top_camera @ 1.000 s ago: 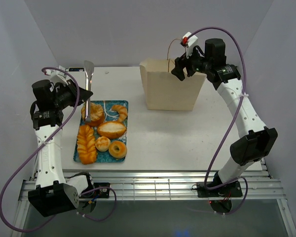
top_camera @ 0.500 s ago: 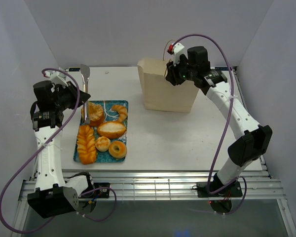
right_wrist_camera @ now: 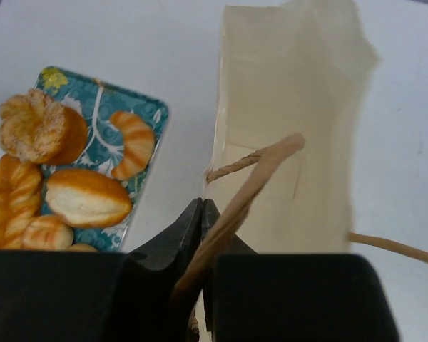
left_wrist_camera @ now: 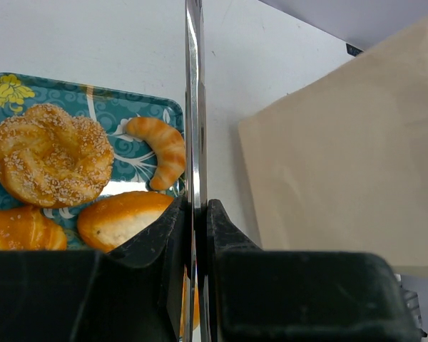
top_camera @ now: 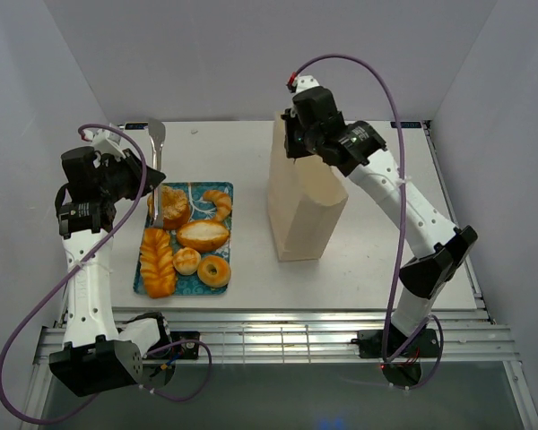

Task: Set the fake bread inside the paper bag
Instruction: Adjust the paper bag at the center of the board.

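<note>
Left gripper (left_wrist_camera: 194,214) is seen clamped on a thin metal utensil (left_wrist_camera: 193,107) above the tray (left_wrist_camera: 139,114), on which the bread (top_camera: 203,235) is laid. Right gripper (right_wrist_camera: 201,214) is pinched fully closed at the handle of the upright bag (top_camera: 305,206), near the tray's right side.

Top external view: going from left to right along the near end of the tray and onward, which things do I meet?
Braided loaf → small bun → ring bagel → paper bag.
</note>
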You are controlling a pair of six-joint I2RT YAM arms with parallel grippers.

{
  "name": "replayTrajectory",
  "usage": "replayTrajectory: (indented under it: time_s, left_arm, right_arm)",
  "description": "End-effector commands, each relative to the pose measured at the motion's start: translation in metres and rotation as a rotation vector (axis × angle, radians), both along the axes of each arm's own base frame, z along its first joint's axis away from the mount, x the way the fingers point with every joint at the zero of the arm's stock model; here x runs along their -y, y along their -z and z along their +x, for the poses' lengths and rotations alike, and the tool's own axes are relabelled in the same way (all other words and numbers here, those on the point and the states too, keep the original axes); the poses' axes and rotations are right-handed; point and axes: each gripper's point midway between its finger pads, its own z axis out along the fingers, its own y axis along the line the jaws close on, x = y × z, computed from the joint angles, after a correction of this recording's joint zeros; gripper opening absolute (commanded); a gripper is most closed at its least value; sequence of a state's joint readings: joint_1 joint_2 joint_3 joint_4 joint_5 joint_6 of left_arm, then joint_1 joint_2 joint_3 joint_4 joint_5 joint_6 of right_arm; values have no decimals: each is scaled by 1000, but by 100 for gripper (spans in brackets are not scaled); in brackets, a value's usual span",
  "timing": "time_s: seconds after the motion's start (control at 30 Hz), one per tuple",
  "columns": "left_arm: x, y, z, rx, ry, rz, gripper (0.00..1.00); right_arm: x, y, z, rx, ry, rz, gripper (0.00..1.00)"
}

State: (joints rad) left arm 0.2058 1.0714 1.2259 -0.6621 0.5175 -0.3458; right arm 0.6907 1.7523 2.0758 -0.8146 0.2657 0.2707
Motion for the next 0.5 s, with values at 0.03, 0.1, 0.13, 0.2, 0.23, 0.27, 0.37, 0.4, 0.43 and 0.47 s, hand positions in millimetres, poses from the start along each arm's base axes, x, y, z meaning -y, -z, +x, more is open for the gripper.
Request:
replayTrajectory:
  time_s: [0.03, 0.1, 0.13, 0.2, 0.23, 0.27, 0.37, 0.4, 0.43, 0.47]
  left_arm:
    - [13, -22, -8, 65, 78, 14, 0]
    - [14, -21, -10, 61, 87, 12, 0]
    - [15, -20, -11, 61, 91, 16, 0]
    - [15, -21, -13, 71, 89, 20, 0]
    - [15, -19, -14, 67, 91, 20, 0]
    - [16, -19, -14, 70, 98, 22, 0]
    - [19, -16, -15, 66, 121, 14, 0]
    - [22, -17, -15, 71, 137, 7, 0]
    - [23, -17, -15, 76, 143, 6, 0]
    - [24, -18, -15, 78, 148, 3, 0]
  right_arm:
    - [-14, 34, -16, -83, 94, 17, 8]
    - [-15, 53, -21, -106, 100, -29, 8]
    - [-14, 58, -21, -104, 106, -47, 8]
    - [-15, 63, -25, -102, 98, -69, 8]
    - [-16, 63, -26, -94, 87, -70, 9]
    - [-20, 59, -26, -73, 73, -58, 12]
    - [-17, 43, -32, -25, 31, -53, 37]
    - [-16, 40, -31, -14, 22, -61, 45]
    - [-16, 35, -32, -3, 13, -58, 62]
    - [-16, 32, -32, 4, 9, -59, 69]
